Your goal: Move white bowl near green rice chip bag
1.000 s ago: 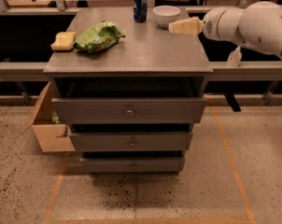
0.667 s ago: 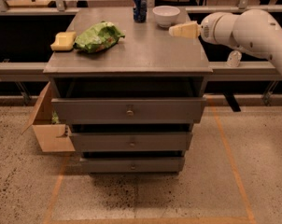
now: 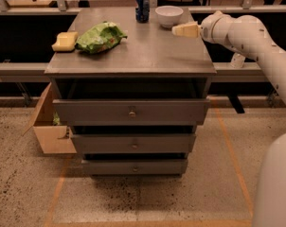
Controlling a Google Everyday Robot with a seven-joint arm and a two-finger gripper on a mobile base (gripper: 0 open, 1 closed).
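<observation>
Gripper (image 3: 176, 30) beside white bowl (image 3: 169, 15), state unclear; print on green rice chip bag (image 3: 101, 36) unreadable.

Noted one white arm (image 3: 263, 48) set across the right side of the view, sloping from the right edge up and leftward into the upper right quarter. Narrows to a rounded wrist (image 3: 214, 26). Ends in the cream-coloured gripper (image 3: 184, 30), pointed leftward and held roughly level, at the arm's far left end. Recorded a broad white shell section (image 3: 275, 183) filling the lower right corner, close to the camera.
</observation>
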